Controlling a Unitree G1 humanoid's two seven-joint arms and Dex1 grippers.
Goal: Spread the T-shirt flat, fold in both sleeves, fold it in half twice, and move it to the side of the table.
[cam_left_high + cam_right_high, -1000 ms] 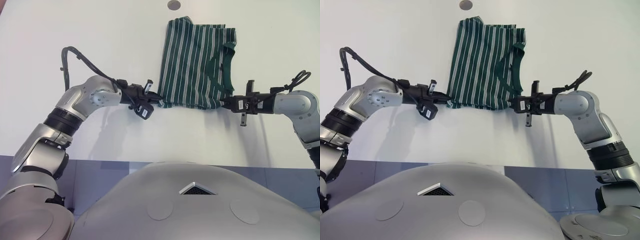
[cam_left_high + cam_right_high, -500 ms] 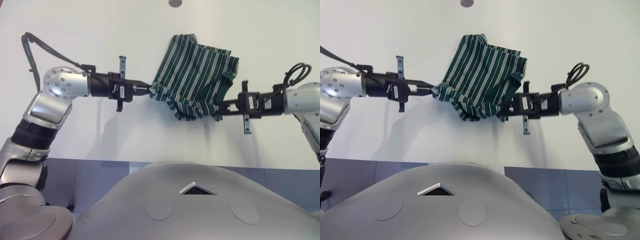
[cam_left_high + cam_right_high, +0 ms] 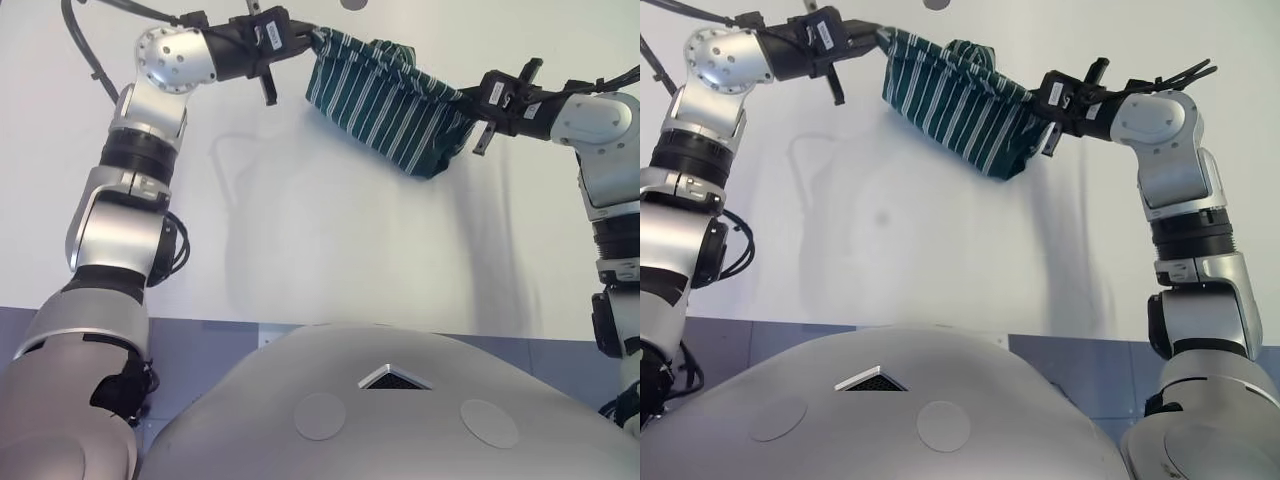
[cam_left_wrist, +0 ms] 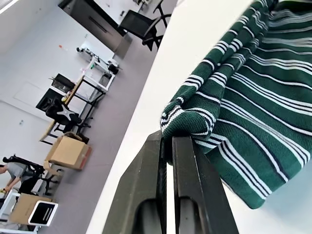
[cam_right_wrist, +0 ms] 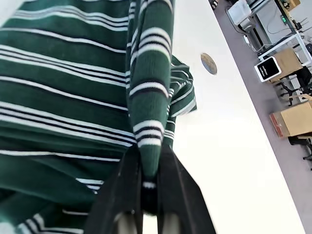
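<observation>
T-shirt [image 3: 385, 100] bunched, held above desk [image 3: 300, 250], strung between grippers. Long axis runs gripper to gripper, bulk sagging beneath right gripper [image 3: 466, 97]. Left gripper [image 3: 306, 34] clenched on striped hem fold; right gripper clamped on opposite edge. Gripper label print too small to read.

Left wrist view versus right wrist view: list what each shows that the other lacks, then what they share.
Left wrist: the left end effector shut on a bunched corner of the T-shirt, with office chairs in the room behind. Right wrist: the right end effector shut on a fold of the T-shirt, and a round disc on the table. Both: the striped T-shirt, the white table, and cardboard boxes on the floor.
</observation>
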